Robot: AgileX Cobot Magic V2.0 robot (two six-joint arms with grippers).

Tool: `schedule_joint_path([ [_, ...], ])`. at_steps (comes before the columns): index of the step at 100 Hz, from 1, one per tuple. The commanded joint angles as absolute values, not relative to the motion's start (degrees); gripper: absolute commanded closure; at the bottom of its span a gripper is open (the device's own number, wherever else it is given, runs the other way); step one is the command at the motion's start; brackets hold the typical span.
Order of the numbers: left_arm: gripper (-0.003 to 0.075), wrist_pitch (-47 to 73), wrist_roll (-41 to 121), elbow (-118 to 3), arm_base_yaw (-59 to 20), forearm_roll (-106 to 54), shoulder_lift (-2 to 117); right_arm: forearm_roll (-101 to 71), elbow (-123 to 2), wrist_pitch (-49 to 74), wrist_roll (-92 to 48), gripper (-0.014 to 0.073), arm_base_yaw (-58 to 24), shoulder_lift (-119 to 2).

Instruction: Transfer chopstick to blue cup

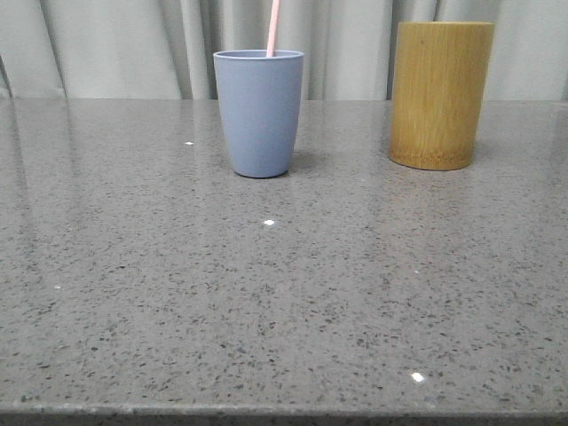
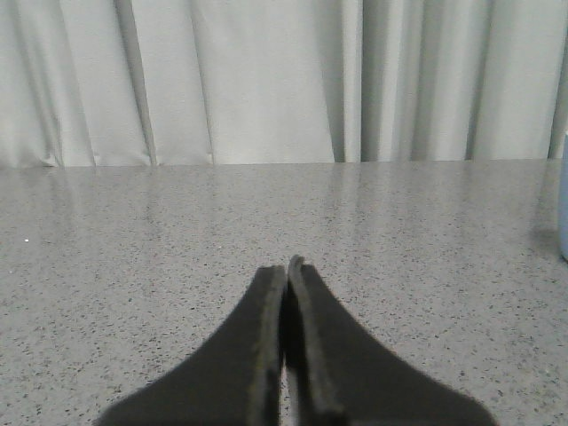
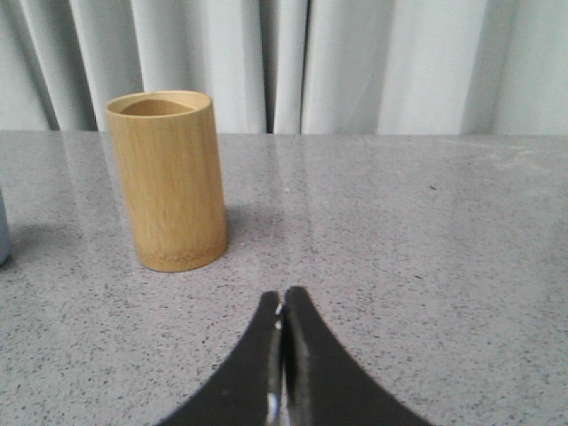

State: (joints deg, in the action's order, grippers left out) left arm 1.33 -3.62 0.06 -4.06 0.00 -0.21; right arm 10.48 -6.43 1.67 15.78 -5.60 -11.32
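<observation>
The pale grey-blue cup (image 1: pixel 259 111) stands upright on the table at the back, left of centre. A pale pink chopstick (image 1: pixel 273 27) stands in it and sticks up past the top of the front view. An edge of the cup shows in the left wrist view (image 2: pixel 564 213) and in the right wrist view (image 3: pixel 3 232). My left gripper (image 2: pixel 286 268) is shut and empty, low over bare table. My right gripper (image 3: pixel 284 297) is shut and empty, a little short of the bamboo cylinder. Neither gripper shows in the front view.
A yellow-brown bamboo cylinder (image 1: pixel 440 94) stands upright at the back right, also in the right wrist view (image 3: pixel 169 177); nothing sticks out of its top. The grey speckled table (image 1: pixel 284 302) ends at a white curtain (image 1: pixel 115 44) behind the cups.
</observation>
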Motion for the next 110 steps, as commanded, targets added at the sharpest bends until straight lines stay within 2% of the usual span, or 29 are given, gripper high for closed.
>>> schedule_joint_path([
  [1, 0.0739, -3.85, -4.33, 0.61, -4.43, 0.00, -2.16, 8.44, -5.29, -5.62, 15.42, 0.0661, -5.23, -8.89],
  [18, 0.0739, -3.85, -4.33, 0.61, -4.43, 0.00, -2.16, 0.00, -3.48, -4.19, 14.37, 0.0661, -5.23, -4.68],
  [56, 0.0739, -3.85, -4.33, 0.61, -4.43, 0.00, -2.16, 0.00, -3.20, -3.33, 4.83, 0.0661, -5.23, -4.20],
  [110, 0.0739, -3.85, -4.33, 0.61, -4.43, 0.00, -2.16, 1.39, 1.61, -3.59, 4.70, 0.0661, -5.23, 0.51],
])
